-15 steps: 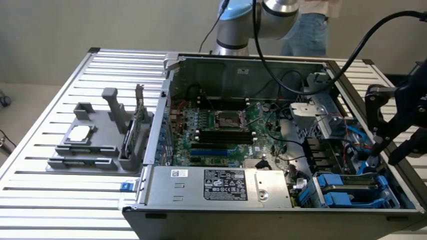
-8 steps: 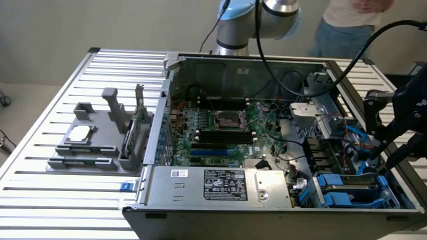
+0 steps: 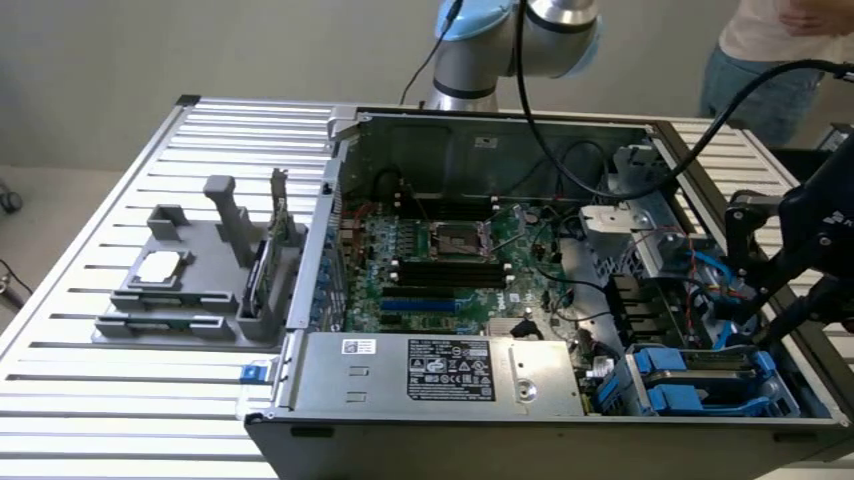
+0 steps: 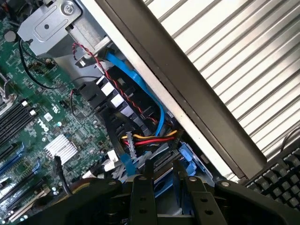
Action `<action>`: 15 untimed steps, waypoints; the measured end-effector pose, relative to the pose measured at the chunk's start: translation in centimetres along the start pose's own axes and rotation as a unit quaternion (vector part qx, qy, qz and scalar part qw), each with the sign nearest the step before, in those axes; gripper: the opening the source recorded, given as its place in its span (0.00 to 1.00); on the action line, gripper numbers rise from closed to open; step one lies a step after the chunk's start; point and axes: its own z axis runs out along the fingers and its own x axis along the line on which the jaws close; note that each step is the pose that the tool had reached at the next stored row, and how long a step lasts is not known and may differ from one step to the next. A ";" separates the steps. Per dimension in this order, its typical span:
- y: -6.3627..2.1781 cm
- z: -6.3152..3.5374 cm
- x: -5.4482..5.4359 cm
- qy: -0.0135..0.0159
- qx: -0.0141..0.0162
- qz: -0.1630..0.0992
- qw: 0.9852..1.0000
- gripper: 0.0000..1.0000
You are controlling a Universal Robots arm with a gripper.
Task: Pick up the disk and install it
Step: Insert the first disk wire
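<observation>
The tool hangs over cables beside the disk.

1. The disk is showing as a flat, dark grey slab framed by a blue plastic carrier, with blue tabs standing out at both ends.
2. It is sitting low in the drive bay at the front corner of the open computer case, on the exterior view's right, just beside red, yellow and blue cables.
3. It is lying roughly flat; whether it is fully seated cannot be told.
4. In the wrist view its blue edge is sitting between the two dark fingers of the gripper, which are still part open.
</observation>
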 end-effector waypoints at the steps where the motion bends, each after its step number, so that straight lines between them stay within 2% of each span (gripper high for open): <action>1: 0.09 0.15 0.0 0.000 0.000 0.002 1.000 0.31; 5: 0.40 0.62 -0.2 0.002 0.002 0.011 1.000 0.33; 6: 0.45 0.68 -0.2 0.003 0.003 0.013 1.000 0.39; 12: 0.63 0.95 -0.4 0.006 0.006 0.024 1.000 0.39; 14: 0.68 1.05 -0.5 0.008 0.007 0.028 1.000 0.36; 15: 0.71 1.08 -0.5 0.008 0.008 0.029 1.000 0.29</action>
